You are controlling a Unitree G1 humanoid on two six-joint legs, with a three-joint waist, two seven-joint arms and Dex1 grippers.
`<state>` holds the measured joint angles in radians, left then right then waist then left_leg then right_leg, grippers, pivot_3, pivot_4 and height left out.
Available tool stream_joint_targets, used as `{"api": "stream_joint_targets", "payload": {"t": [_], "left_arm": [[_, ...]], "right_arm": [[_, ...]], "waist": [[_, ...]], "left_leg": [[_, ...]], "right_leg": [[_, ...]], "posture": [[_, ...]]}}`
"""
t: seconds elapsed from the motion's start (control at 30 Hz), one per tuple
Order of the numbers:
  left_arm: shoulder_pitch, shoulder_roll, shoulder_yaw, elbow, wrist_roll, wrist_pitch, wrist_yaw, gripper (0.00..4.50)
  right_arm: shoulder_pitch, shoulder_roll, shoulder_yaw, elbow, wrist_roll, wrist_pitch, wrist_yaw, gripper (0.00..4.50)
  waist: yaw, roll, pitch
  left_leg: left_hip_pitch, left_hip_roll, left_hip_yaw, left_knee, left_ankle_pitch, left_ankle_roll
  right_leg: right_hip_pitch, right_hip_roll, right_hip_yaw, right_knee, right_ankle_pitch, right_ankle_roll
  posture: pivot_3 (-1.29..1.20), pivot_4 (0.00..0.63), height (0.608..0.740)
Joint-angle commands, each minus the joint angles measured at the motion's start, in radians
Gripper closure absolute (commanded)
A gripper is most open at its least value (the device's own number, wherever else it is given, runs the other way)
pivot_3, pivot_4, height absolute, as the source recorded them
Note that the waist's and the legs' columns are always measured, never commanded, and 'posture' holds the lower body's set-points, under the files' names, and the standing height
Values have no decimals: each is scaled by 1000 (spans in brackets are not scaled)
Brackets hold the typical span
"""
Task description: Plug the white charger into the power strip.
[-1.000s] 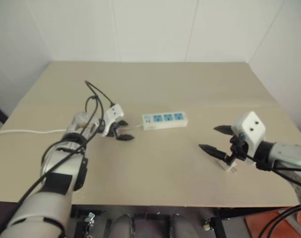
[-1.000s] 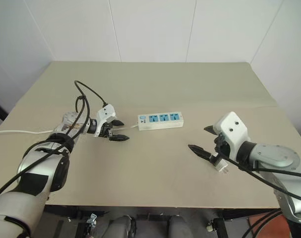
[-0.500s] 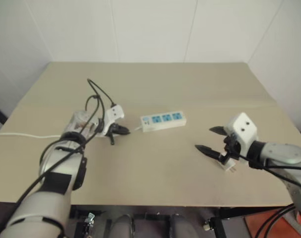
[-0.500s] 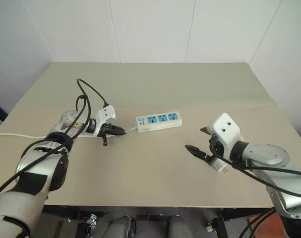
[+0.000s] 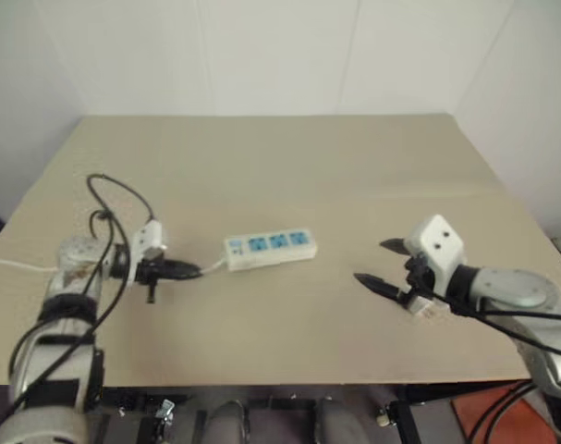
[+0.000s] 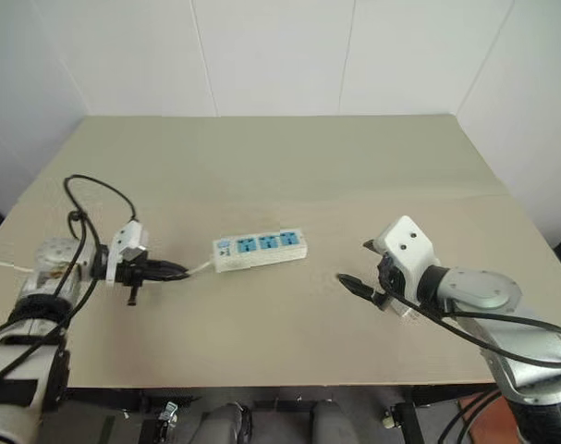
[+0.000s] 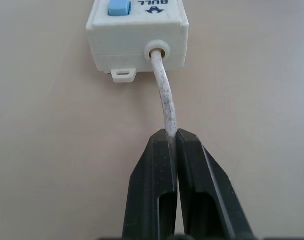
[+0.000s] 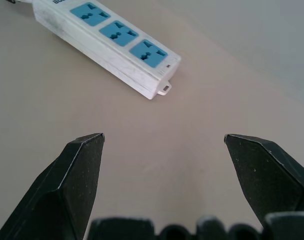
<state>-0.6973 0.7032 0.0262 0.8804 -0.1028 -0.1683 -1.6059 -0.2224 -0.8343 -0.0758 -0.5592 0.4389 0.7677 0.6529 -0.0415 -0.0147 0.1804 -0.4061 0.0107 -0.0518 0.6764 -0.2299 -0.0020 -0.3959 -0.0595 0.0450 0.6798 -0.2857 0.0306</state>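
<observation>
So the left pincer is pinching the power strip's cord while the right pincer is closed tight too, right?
Not quite. The left pincer does pinch the cord of the power strip, but the right pincer is wide open with nothing between its fingers, as the right wrist view shows.

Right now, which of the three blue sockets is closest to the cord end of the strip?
The blue socket beside the switch end, where the cord leaves the power strip; the other two lie further toward the free end.

A beige table stands against white panelled walls.
</observation>
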Motion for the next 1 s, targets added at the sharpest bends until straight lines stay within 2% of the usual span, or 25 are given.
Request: {"api": "stream_joint_targets", "payload": {"t": [0.03, 0.2, 0.33, 0.47, 0.63, 1.0], "left_arm": [[39, -2, 44, -143, -90, 47, 10, 3924], [63, -6, 77, -258, -177, 131, 29, 2493], [50, 4, 97, -254, -209, 133, 31, 1272], [17, -43, 143, -221, -282, 139, 43, 11], [-14, -114, 163, -163, -306, 77, 57, 11], [-18, -211, 146, 53, -254, -133, 30, 11]], "right_arm": [[-36, 3, 15, 5, -17, -46, 20, 0], [-47, 0, 27, 25, -37, -64, 37, 0], [-40, 8, 23, 17, -45, -65, 27, 0], [-16, 17, 14, -4, -50, -63, 14, 0], [0, 27, -5, -22, -47, -57, 1, 0], [13, 20, -14, -43, -61, -58, -6, 0]], "waist": [[10, -1, 0], [28, -1, 0], [24, -1, 0], [24, -1, 0], [27, -1, 0], [24, -1, 0]], "left_leg": [[0, 0, -1, 0, 0, 0], [0, 0, 0, 1, 0, 0], [0, 0, 0, 0, 0, 0], [0, 1, 0, 0, 0, 0], [0, 0, 0, 1, 0, 0], [0, 0, 0, 0, 0, 0]], "right_leg": [[0, 0, -1, 0, 0, 0], [1, 0, -2, -1, 0, 0], [1, 0, -1, -1, 0, 0], [0, 1, -1, -1, 0, 0], [1, 0, -1, -1, 0, 0], [1, 1, -1, -1, 0, 0]], "posture": [[0, 150, 740], [0, 150, 740], [0, 150, 740], [0, 150, 740], [0, 150, 740], [0, 150, 740]]}}
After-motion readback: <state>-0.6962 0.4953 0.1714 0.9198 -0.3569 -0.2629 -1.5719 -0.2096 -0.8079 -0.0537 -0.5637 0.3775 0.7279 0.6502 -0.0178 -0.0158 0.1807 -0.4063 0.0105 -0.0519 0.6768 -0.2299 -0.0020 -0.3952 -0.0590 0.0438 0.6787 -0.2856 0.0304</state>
